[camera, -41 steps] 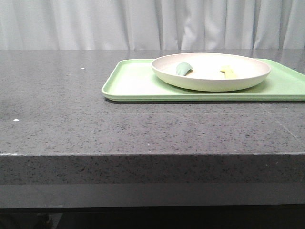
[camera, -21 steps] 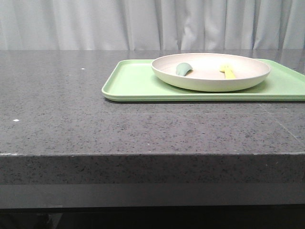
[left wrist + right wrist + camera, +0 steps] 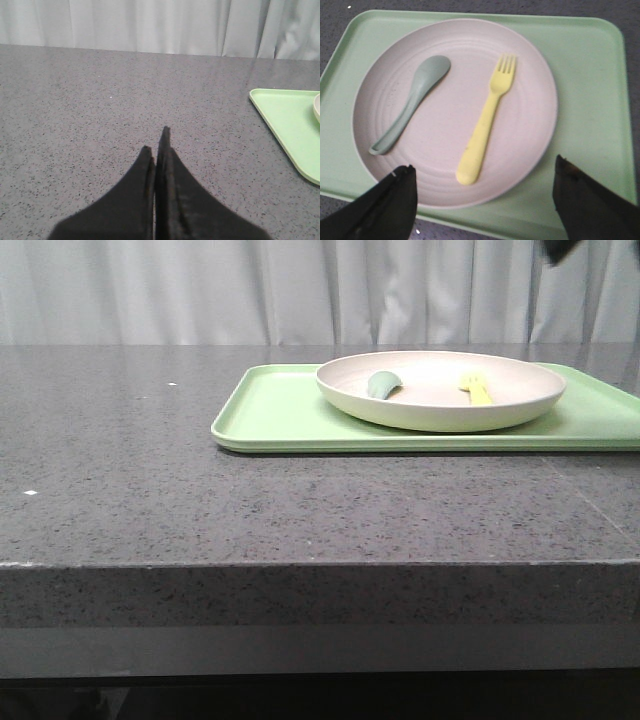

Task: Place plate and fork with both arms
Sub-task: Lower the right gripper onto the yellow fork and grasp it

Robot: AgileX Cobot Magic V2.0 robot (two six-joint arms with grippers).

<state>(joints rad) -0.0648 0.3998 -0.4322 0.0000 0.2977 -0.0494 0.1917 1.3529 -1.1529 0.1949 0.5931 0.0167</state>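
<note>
Plate (image 3: 455, 112), round matte cream, holds yellow plastic fork (image 3: 487, 120); right fingers (image 3: 580, 200) spread wide, empty; left fingers (image 3: 162, 150) closed.

- A thick dark grey speckled stone table (image 3: 150, 500) fills the front view, its front edge a broad flat band.
- Pale grey-white curtains (image 3: 200, 290) hang in soft vertical folds along the far side of the table.
- Even, diffuse light; the far tabletop shows a faint sheen.
</note>
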